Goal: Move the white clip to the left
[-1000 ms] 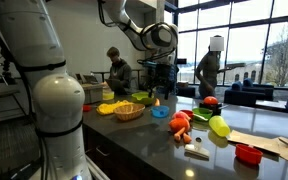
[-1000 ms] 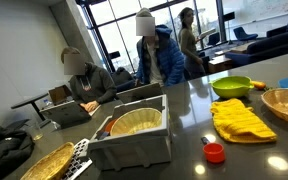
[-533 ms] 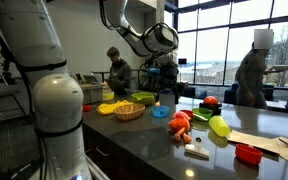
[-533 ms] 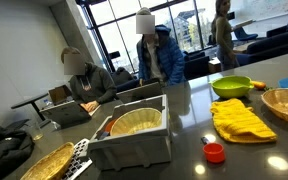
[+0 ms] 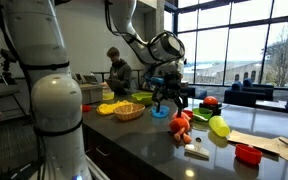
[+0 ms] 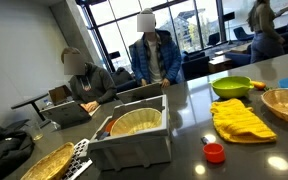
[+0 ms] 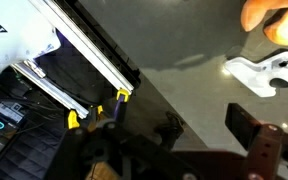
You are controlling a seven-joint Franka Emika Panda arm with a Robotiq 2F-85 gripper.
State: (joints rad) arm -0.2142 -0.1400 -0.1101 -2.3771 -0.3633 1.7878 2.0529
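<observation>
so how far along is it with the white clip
Nothing looks done: the white clip lies on the counter by the orange toy, untouched. In hand: the gripper hangs above the counter, fingers open and empty. Left: reaching the clip, grasping it, moving it left.

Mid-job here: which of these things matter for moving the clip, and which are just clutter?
Job: white clip; hand, open.
Lying about: orange toy, wicker basket, green bowl, yellow cloth, red cap.

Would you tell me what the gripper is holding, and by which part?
Nothing: the gripper is open and empty; the white clip lies free on the counter.
</observation>
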